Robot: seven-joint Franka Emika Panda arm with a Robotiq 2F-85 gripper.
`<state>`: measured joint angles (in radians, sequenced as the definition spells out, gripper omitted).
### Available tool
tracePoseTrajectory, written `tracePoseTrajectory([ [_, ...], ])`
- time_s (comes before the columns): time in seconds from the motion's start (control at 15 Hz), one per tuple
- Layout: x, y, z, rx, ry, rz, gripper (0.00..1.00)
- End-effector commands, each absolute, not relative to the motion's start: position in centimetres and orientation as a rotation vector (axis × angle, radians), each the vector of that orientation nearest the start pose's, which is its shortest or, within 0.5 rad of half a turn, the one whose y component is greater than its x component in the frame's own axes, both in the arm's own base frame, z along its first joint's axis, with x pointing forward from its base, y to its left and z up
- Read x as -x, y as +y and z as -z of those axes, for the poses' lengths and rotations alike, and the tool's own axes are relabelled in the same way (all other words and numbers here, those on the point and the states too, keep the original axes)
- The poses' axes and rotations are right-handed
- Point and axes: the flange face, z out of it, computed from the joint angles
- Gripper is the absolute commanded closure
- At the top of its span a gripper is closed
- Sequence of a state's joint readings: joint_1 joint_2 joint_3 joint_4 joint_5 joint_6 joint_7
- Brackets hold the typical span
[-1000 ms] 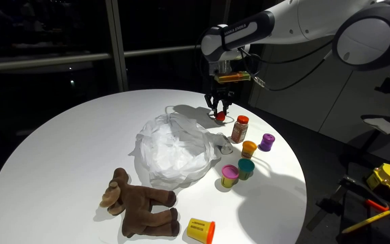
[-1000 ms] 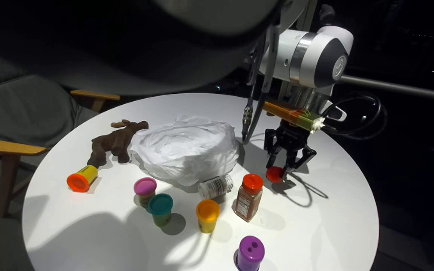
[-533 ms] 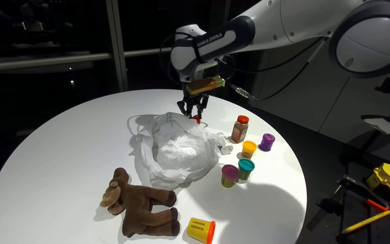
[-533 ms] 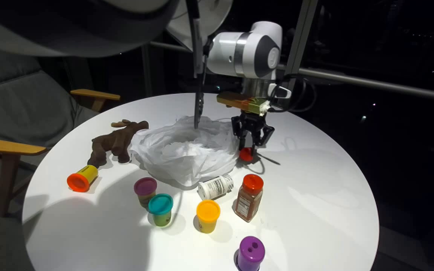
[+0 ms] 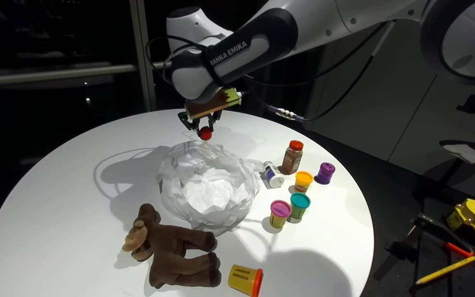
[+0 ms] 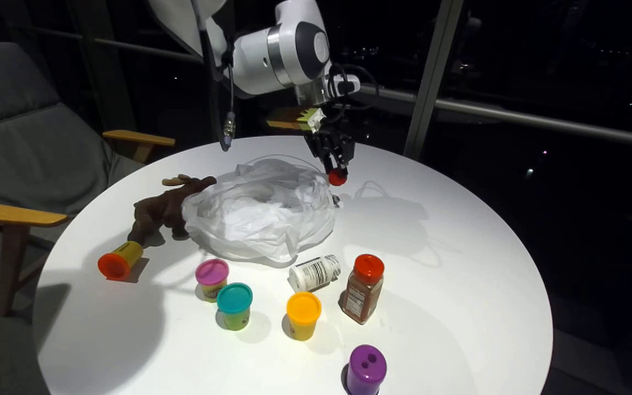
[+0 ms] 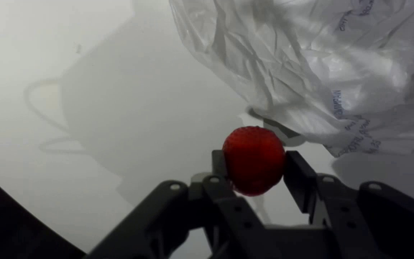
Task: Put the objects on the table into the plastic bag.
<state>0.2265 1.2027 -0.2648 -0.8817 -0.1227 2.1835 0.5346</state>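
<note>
Lying toward the near edge of the desk is a plush toy; next, the gripper, jaws partly closed, pinches a red strawberry aloft beyond the plastic bag; tubs and bottles sit toward the right edge.

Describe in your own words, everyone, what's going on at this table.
A white and black robot arm grips a small round red object between its black fingers. It holds it up off the table, near the crinkled translucent white plastic bag, not yet inside. On the round white table, outside the bag, lie a brown plush animal toy and a yellow cylindrical tub with an orange lid, so packing is unfinished.
</note>
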Motion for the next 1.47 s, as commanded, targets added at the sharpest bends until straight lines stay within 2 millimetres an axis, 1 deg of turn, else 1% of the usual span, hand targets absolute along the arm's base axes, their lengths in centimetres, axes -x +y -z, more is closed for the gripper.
tracePoseTrajectory([
  [0.0,-77.8,7.0,-21.7,3.391,0.581,0.371,0.8],
  [0.07,-77.2,7.4,-22.4,3.395,0.554,0.337,0.8],
  [0.2,-75.6,8.3,-23.1,3.411,0.461,0.236,0.8],
  [0.27,-75.1,8.4,-23.1,3.42,0.411,0.172,0.8],
  [0.4,-74.0,8.7,-22.4,3.423,0.287,0.036,0.8],
  [0.53,-73.9,8.7,-21.3,3.41,0.16,-0.062,0.8],
  [0.6,-73.9,8.7,-20.6,3.405,0.095,-0.081,0.8],
  [0.67,-74.3,8.8,-20.1,3.394,0.025,-0.072,0.8],
  [0.8,-75.1,8.5,-18.9,3.375,-0.051,-0.046,0.8],
  [1.0,-75.7,8.2,-17.2,3.297,-0.192,-0.089,0.8],
  [1.13,-75.6,8.6,-15.8,3.236,-0.309,-0.144,0.8],
  [1.27,-75.4,9.4,-14.0,3.18,-0.425,-0.19,0.8],
  [1.4,-75.3,10.1,-12.3,3.185,-0.476,-0.204,0.8],
])
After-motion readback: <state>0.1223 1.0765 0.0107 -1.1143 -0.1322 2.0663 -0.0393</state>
